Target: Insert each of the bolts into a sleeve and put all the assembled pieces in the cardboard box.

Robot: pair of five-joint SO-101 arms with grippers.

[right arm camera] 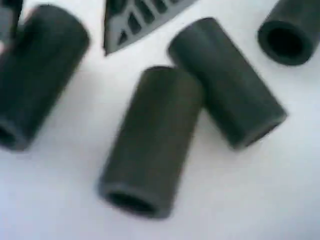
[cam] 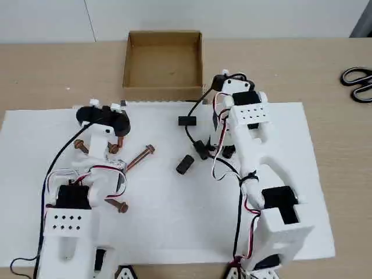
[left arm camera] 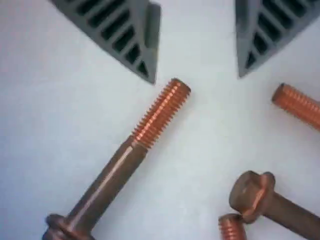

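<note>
My left gripper (left arm camera: 195, 75) hangs open just over the white paper, its two grey fingers (left arm camera: 125, 35) either side of the threaded tip of a copper bolt (left arm camera: 135, 155). Other bolts (left arm camera: 270, 200) lie close by. In the high view several bolts (cam: 139, 157) are scattered around the left gripper (cam: 110, 125). My right gripper (cam: 224, 144) sits low over a cluster of black sleeves (right arm camera: 150, 140), with one grey finger (right arm camera: 140, 20) above them and nothing gripped. Two more sleeves (cam: 185, 164) lie apart on the paper. The cardboard box (cam: 164, 64) stands empty at the back.
A white paper sheet (cam: 174, 221) covers the work area on the wooden table. Black scissors (cam: 357, 81) lie at the far right edge. Black cables (cam: 195, 136) trail from the right arm across the paper's middle.
</note>
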